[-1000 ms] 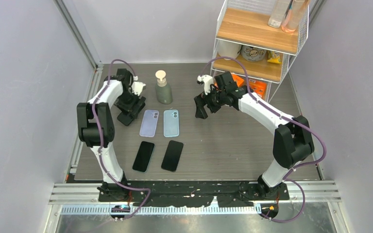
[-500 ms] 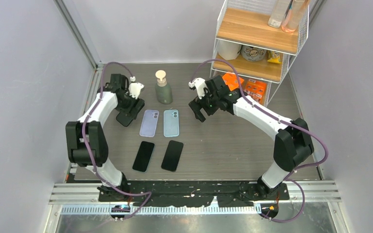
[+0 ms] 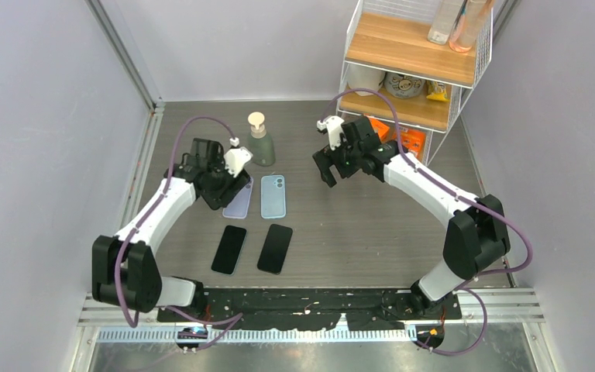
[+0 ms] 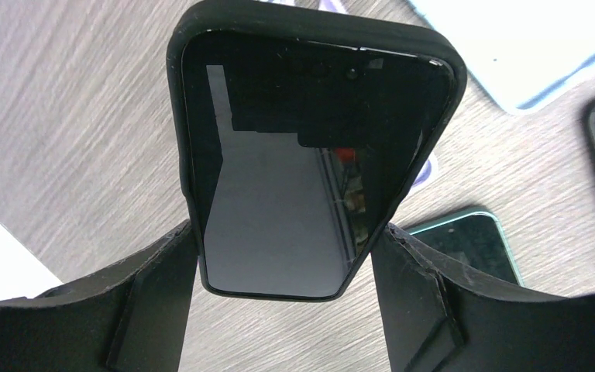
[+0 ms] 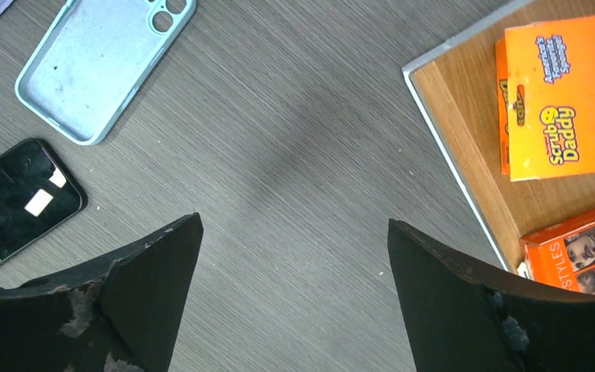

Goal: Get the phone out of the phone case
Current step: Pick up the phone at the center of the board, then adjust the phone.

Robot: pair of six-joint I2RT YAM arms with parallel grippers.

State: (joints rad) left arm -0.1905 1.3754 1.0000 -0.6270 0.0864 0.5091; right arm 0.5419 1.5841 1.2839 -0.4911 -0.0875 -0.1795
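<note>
Phone in case, held by L gripper [image 4: 287, 240] near soap bottle [image 3: 260, 143].
L fingers pinched the black case [image 4: 318, 27] by its long edges w/ phone [image 4: 279, 170] inside, just front-left of bottle; R gripper [image 5: 294, 221] hung right of bottle, fingers spread wide.

Bench [image 3: 356, 232] grey, fine wood grain. Black case [image 4: 177, 93], phone [image 4: 279, 201] glossy black. Lilac case [image 3: 239, 205]; pale-blue case [image 3: 273, 197]. Bare phones [image 3: 228, 249] black. Bottle [image 3: 262, 149] grey-green, pump [image 3: 256, 118] cream. Boxes [image 3: 410, 141] orange. Shelf [image 3: 403, 46] tan wood, white wire. Cables [image 3: 201, 120] purple. Arms [image 3: 426, 182] white, black joints.
</note>
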